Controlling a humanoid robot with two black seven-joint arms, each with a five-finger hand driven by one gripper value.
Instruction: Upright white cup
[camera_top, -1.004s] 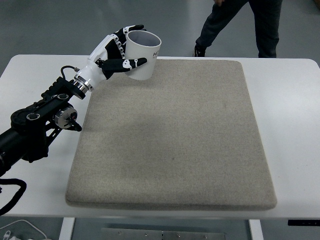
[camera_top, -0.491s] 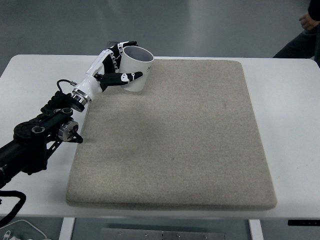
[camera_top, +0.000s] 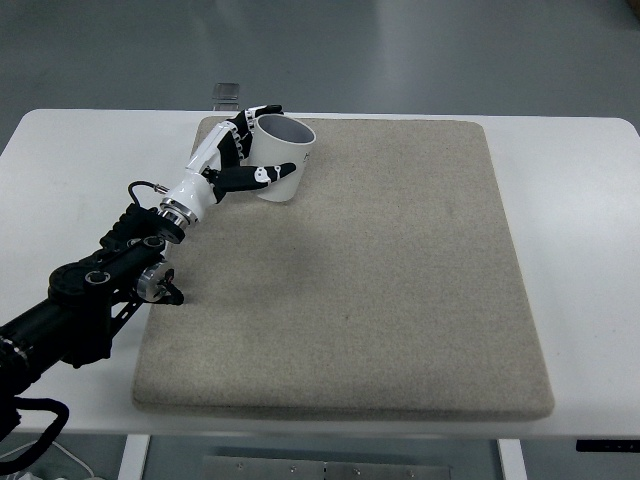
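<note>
The white cup (camera_top: 283, 160) leans slightly to the right, mouth up, at the far left part of the beige felt mat (camera_top: 400, 290). My left hand (camera_top: 243, 150) wraps around the cup's left side, thumb across the front and fingers behind the rim. The black left arm (camera_top: 100, 290) comes in from the lower left over the mat's left edge. The cup's base looks to rest on the mat, though contact is hard to tell. The right arm is out of view.
The mat covers most of the white table (camera_top: 580, 220). A small clear object (camera_top: 226, 95) lies at the table's far edge behind the cup. Grey floor lies beyond the table.
The hand has lowered the cup toward the mat and shifted it slightly right and nearer. The person at the top has left the picture.
</note>
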